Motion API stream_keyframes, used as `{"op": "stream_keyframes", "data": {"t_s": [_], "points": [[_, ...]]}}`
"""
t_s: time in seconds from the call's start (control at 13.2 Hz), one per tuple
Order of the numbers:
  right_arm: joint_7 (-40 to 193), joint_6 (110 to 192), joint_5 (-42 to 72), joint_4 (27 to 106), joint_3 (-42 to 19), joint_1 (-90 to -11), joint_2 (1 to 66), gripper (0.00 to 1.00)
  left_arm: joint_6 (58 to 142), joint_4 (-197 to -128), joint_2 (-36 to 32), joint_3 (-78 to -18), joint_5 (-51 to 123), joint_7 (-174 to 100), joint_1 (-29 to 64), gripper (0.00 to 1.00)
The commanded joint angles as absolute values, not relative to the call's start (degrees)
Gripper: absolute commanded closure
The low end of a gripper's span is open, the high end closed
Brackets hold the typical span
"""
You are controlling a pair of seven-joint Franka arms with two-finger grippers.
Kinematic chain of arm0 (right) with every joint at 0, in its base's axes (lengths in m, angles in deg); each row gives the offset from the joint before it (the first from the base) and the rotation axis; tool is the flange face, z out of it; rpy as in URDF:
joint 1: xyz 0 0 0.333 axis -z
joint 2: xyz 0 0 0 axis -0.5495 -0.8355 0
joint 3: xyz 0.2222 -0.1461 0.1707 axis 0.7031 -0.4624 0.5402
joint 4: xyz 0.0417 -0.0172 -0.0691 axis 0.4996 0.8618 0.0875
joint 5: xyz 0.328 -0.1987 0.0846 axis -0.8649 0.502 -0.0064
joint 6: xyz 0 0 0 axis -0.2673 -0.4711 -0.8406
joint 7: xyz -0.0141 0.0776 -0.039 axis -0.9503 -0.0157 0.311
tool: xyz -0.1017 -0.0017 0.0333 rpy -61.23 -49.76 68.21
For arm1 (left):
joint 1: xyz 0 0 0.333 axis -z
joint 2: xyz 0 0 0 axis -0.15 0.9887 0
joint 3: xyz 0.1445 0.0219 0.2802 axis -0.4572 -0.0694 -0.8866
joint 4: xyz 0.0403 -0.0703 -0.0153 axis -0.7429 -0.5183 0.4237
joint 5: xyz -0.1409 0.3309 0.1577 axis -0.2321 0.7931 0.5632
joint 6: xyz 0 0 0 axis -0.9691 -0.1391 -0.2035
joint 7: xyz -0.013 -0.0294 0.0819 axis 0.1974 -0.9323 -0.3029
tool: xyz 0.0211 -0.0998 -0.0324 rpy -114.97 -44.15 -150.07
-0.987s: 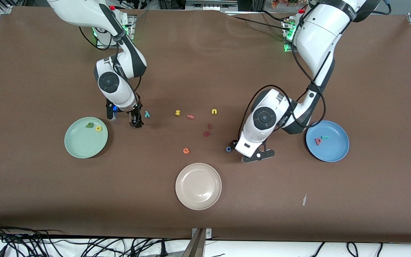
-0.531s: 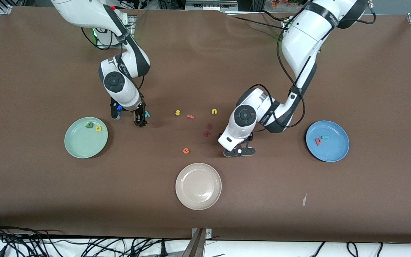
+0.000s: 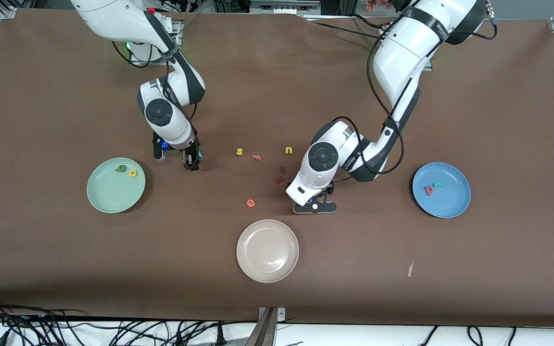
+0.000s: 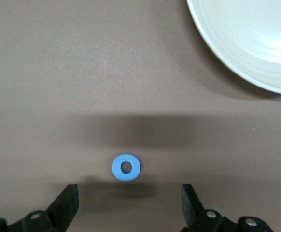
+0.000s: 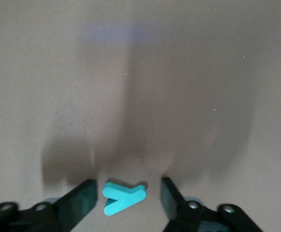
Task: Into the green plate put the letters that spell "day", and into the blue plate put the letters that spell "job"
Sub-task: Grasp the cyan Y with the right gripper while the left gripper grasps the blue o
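Nearest the camera lies a round beige plate (image 3: 267, 250). Just farther, the left gripper (image 4: 128, 212) hangs low over the table on a bent arm, jaws wide apart either side of one blue foam ring "o" (image 4: 126, 167). The round pale green plate (image 3: 108, 194) holds two letters, the round blue plate (image 3: 450, 202) two. Farther off, the right gripper (image 5: 126, 198) points down, jaws flanking one teal foam "y" (image 5: 122, 197); contact cannot be told.
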State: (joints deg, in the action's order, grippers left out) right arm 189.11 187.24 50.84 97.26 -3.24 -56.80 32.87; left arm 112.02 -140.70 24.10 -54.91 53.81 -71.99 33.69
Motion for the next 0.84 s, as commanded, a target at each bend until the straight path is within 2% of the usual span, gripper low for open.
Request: {"op": "stream_keyframes", "data": {"t_s": [0.0,0.23,0.46,0.76], "points": [[190.3,187.7,49.9,97.7,-3.2,-57.3,32.8,1.0,110.7,-137.5,26.2,-56.4,55.3,-71.4,34.6,0.06],[190.3,187.2,49.9,97.7,-3.3,-57.3,34.1,1.0,110.7,-137.5,26.2,-56.6,55.3,-71.7,35.1,0.18],[190.2,185.9,50.0,97.2,-3.7,-57.2,36.6,1.0,110.7,-137.5,26.4,-56.6,55.3,-72.5,35.2,0.36],[189.4,184.9,50.7,95.6,-6.3,-56.5,38.1,1.0,110.9,-137.5,26.5,-56.7,55.3,-73.4,35.2,0.48]]}}
